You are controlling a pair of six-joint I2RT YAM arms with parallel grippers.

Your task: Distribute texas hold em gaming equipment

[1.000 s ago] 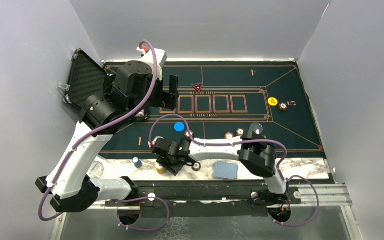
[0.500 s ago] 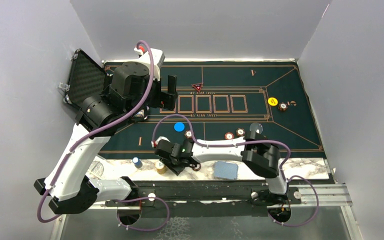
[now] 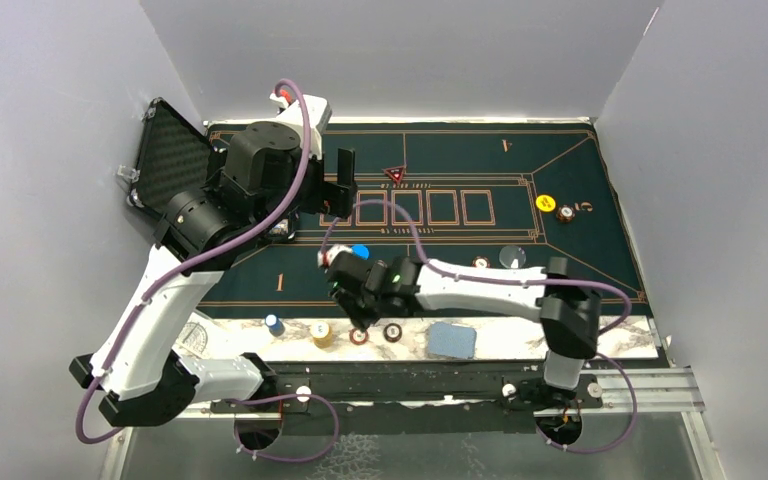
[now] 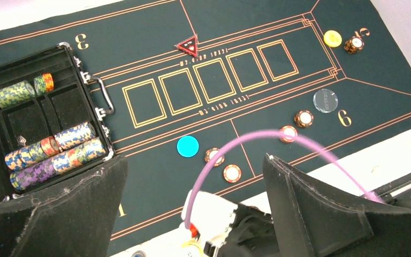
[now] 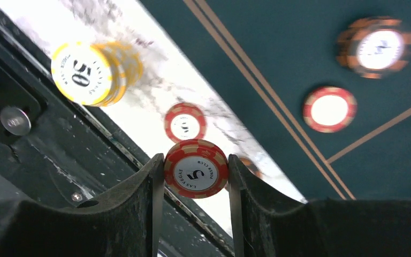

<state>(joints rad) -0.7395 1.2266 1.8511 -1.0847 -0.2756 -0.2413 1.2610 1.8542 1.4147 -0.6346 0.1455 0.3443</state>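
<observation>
**Right gripper [image 3: 360, 297] clamps a red 5 chip [image 5: 196, 174] on edge, above the near strip!**

It's a thin rim-to-rim hold: any twist and that chip could pop free and roll off the marble strip [image 5: 155, 80] onto the black rail [image 5: 43, 150]. Below sit the yellow 50 stack [image 5: 88, 72] and a loose red chip [image 5: 185, 122], easy to knock going down. Several more chips [image 5: 329, 108] lie on the green mat [image 5: 278, 53]. The left gripper [image 3: 338, 188] hangs wide open and empty beside the open case [image 3: 175, 160], while the purple cable [image 4: 257, 134] arcs overhead.

Blurred yellow chip stack [image 5: 92, 72], seemingly leaning.
</observation>
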